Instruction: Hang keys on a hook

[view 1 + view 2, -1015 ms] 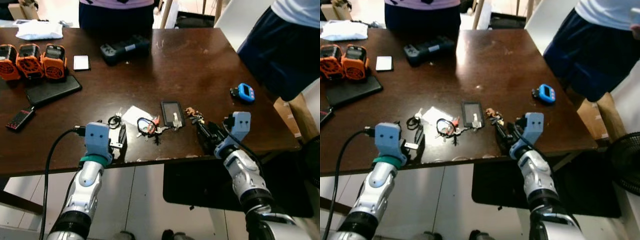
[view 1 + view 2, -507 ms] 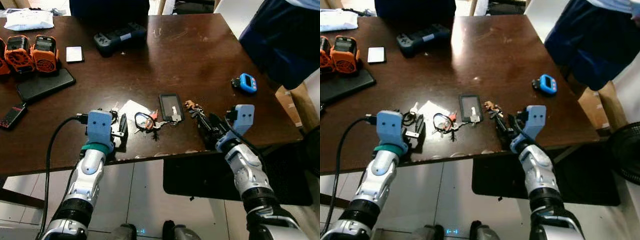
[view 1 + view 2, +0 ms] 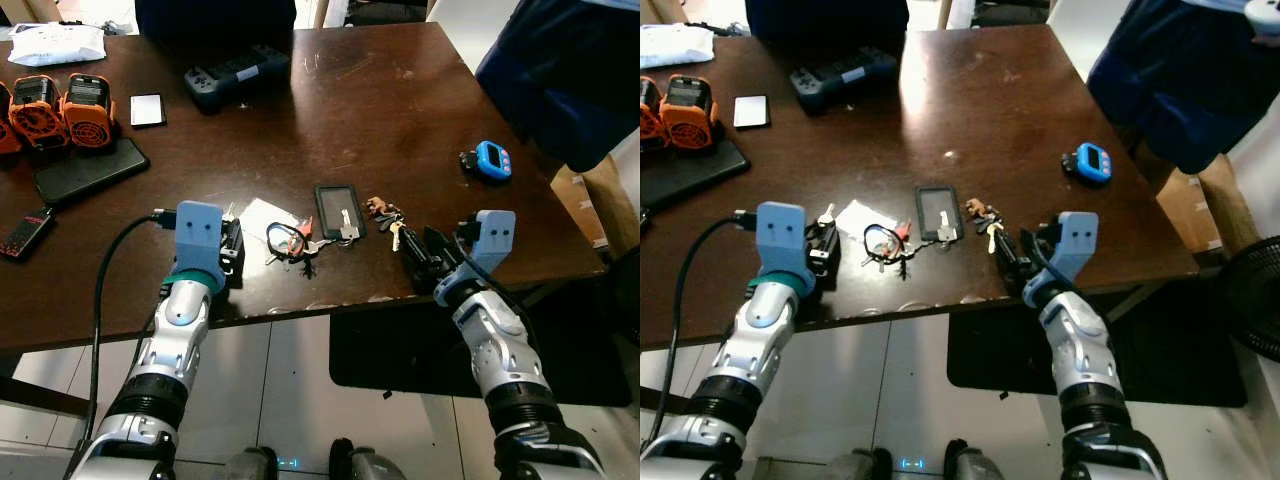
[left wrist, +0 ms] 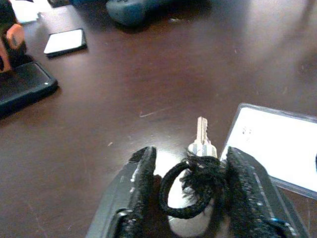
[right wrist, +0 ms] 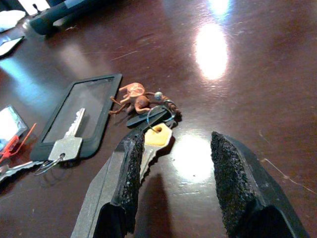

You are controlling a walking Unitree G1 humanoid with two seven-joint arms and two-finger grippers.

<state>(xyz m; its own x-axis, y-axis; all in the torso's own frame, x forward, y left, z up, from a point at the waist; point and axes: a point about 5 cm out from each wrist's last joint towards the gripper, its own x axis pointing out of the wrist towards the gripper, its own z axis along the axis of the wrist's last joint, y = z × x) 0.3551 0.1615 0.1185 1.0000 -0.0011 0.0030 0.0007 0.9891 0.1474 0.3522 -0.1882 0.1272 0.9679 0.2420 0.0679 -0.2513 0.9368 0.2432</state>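
Observation:
A single key (image 4: 200,141) on a black cord loop (image 4: 184,193) lies on the dark wooden table (image 3: 400,110) between the fingers of my left gripper (image 4: 189,153), which is open; the loop touches one pad. My left gripper (image 3: 232,245) is near the table's front edge. A key bunch (image 5: 148,106) with a brown charm and a yellow-headed key lies just ahead of my open right gripper (image 5: 177,139), beside one fingertip. From the head, that bunch (image 3: 385,215) sits just ahead of the right gripper (image 3: 420,255).
A black card holder (image 3: 335,210) with a silver key, a red-tagged key bunch (image 3: 290,240) and a white card (image 3: 262,222) lie between the grippers. Further off are a blue timer (image 3: 490,160), a game controller (image 3: 237,72), a phone (image 3: 88,170) and orange devices (image 3: 60,105). A person (image 3: 560,70) stands at the right.
The camera has shifted. My left gripper has moved forward over the table edge and now flanks the black-looped key. The right gripper stays just behind the charm bunch.

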